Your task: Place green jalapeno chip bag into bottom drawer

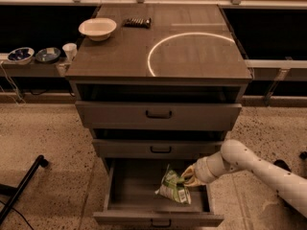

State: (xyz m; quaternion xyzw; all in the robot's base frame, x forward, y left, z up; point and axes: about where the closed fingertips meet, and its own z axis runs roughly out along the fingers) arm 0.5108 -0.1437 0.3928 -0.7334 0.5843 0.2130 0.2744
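The green jalapeno chip bag [173, 188] is light green and white and hangs tilted inside the open bottom drawer [158, 219], toward its right side. My gripper [186, 178] reaches in from the right on a white arm and is shut on the bag's upper right corner. The drawer is pulled out toward the camera, and its grey front with a small dark handle shows at the bottom edge. I cannot tell whether the bag's lower end touches the drawer floor.
Two shallower drawers [158, 115] are closed above. On the cabinet top stand a white bowl [97, 28] and a dark wrapped bar [136, 22]. Small bowls and a cup [70, 50] sit on a ledge at the left. A black leg [21, 188] crosses the floor at lower left.
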